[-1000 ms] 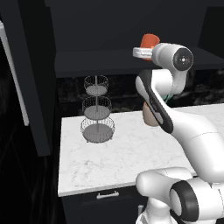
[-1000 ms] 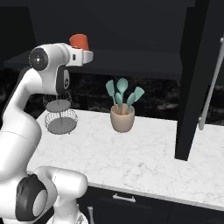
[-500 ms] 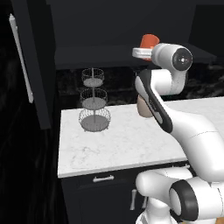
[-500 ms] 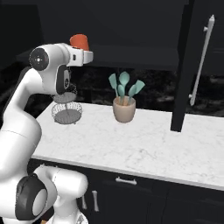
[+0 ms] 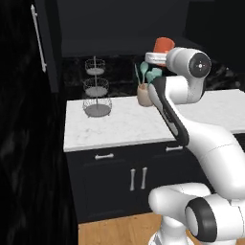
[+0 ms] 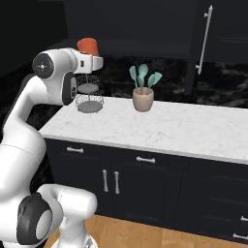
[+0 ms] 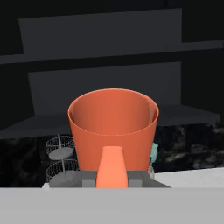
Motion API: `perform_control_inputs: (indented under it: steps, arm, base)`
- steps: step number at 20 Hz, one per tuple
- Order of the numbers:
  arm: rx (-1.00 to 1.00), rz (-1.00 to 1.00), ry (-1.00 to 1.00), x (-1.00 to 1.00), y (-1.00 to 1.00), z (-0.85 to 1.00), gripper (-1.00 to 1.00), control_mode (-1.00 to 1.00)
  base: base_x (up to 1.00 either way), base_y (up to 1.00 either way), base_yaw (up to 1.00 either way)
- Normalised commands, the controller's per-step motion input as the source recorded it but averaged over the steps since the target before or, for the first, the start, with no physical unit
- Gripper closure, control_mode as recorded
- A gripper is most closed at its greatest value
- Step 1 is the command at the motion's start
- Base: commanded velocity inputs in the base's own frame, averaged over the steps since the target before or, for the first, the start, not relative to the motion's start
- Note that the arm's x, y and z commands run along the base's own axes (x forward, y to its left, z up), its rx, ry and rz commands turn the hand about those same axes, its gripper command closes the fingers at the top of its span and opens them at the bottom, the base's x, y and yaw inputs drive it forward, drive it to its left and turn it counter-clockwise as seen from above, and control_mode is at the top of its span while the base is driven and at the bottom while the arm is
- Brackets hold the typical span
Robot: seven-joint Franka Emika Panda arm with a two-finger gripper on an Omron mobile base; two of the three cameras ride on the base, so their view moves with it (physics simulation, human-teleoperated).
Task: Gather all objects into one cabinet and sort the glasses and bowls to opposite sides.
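While gripped upright, red mug [image 7: 113,127], hollow, hand [image 7: 112,178]

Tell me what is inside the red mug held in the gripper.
The red mug is open-topped; its inner wall looks bare. Its floor is hidden by the near wall and handle.

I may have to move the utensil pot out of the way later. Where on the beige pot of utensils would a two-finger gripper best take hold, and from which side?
Probably the beige pot by its outer wall, low down, coming in level from the counter's open front. The teal utensils stick up out of its mouth and block a straight-down approach, while the pot stands upright, apart from the wire basket stand.
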Motion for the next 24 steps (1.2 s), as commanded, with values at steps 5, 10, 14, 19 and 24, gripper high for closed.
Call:
perform_control_inputs:
  steps: [5,10,14,19,24]
  arm:
    - [0.00,0.00,0.00,0.00,0.00,0.00,1.00,1.00]
    - [0.00,0.00,0.00,0.00,0.00,0.00,1.00,1.00]
    - [0.00,0.00,0.00,0.00,0.00,0.00,1.00,1.00]
    - [0.00,0.00,0.00,0.00,0.00,0.00,1.00,1.00]
    - [0.00,0.00,0.00,0.00,0.00,0.00,1.00,1.00]
  base:
    - [-0.86,-0.17,-0.01]
    - [-0.52,-0.27,-0.22]
    - [-0.12,-0.27,-0.44]
    - [-0.01,-0.23,-0.50]
    - [0.00,-0.20,-0.55]
